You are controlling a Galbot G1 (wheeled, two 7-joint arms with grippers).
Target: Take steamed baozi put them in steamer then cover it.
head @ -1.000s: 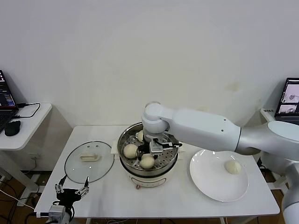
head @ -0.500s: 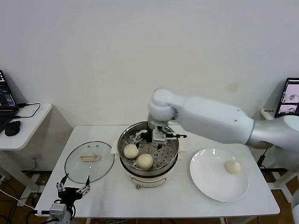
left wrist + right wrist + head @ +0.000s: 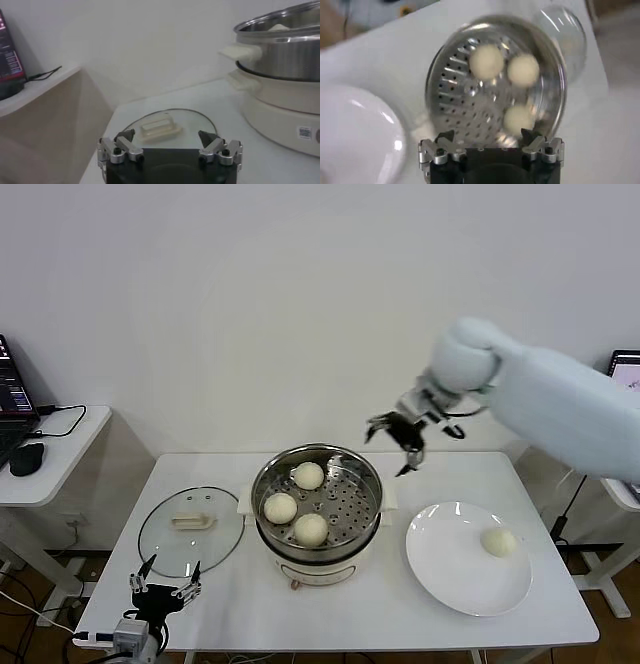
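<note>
The steel steamer (image 3: 262,489) stands mid-table with three baozi on its perforated tray: one at the back (image 3: 308,475), one at the left (image 3: 280,507), one at the front (image 3: 311,529). A fourth baozi (image 3: 497,541) lies on the white plate (image 3: 440,569). My right gripper (image 3: 397,436) is open and empty, raised above the steamer's back right rim. In the right wrist view the steamer (image 3: 436,76) lies below with its three baozi (image 3: 486,61). The glass cover (image 3: 190,531) lies flat left of the steamer. My left gripper (image 3: 163,592) is open and empty at the table's front left, facing the cover (image 3: 159,126).
A side desk (image 3: 50,454) with a mouse and laptop stands at the far left. A screen shows at the far right edge. The steamer's cream handle (image 3: 240,51) and base (image 3: 280,117) rise beside my left gripper.
My right gripper let go of the third baozi in the steamer, rose out of the pot and swung up and to the right. The left gripper barely moved.
</note>
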